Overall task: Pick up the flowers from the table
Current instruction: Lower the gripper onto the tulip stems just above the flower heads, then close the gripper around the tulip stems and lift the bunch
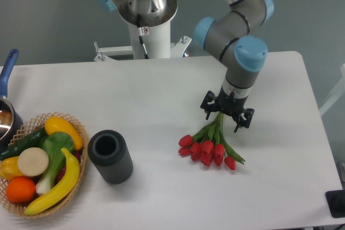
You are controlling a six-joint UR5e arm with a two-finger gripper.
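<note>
Reaching down over the stem end of the bunch of red tulips with green stems and leaves [211,145], our black two-finger gripper [227,116] sits at the far, upper end of the bouquet, where the stems run up beneath its two fingers. We judge that we are still lowering toward the grasp: the fingers are open above the stems and have not yet closed on them.

The tulips lie on the large white tabletop with rounded corners [161,106], right of centre, with the red heads fanned toward the near edge and resting on the surface. Well apart to the left stands a dark ribbed cylindrical vase [110,156], upright with its mouth open, and beyond it a wicker basket [81,133] of green, yellow and orange fruit and vegetables at the left edge.

Next we would need a firm pinch on the gathered stems, then a straight lift. We expect the heavy heads to droop and swing, so the rise should be slow, keeping the bunch away from the vase.
</note>
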